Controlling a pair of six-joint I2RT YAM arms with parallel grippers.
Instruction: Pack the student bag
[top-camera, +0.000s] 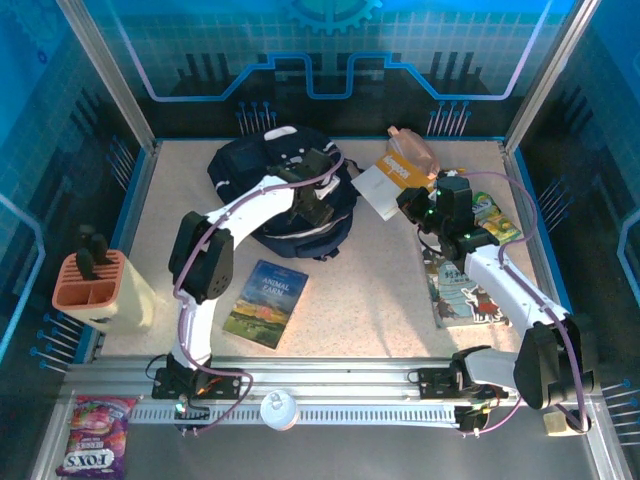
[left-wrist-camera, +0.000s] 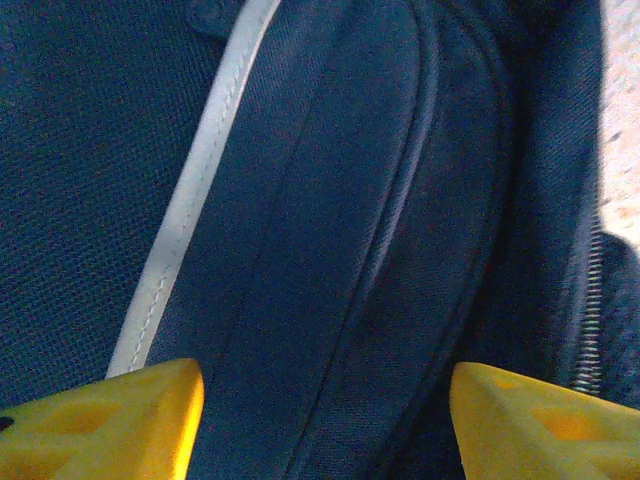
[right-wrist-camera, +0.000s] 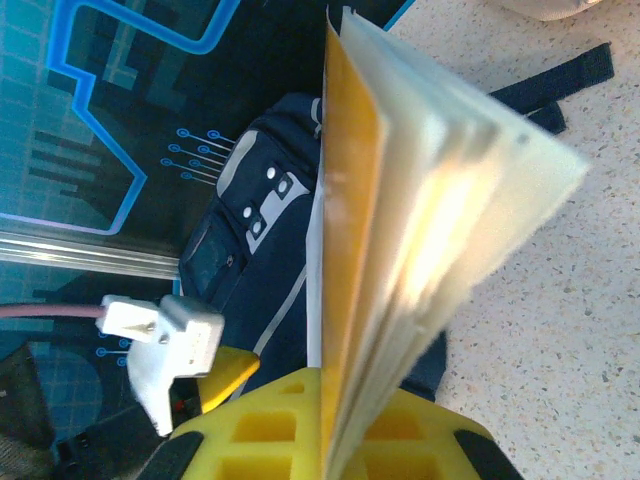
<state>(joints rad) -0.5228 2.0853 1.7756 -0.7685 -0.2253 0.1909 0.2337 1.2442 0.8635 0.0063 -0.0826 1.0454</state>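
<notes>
My left gripper (left-wrist-camera: 322, 425) hangs close over the bag (left-wrist-camera: 360, 200), fingers (left-wrist-camera: 130, 420) spread wide with a padded fold of navy fabric between them and nothing pinched. My right gripper (right-wrist-camera: 330, 440) is clamped on a thin book (right-wrist-camera: 400, 180), and the bag lies just beyond those fingers. I judge the bag soft, bulky and prone to sagging. I'd grip the zip (left-wrist-camera: 590, 300) edge beside my left gripper's right finger, since loose cloth would slip.
</notes>
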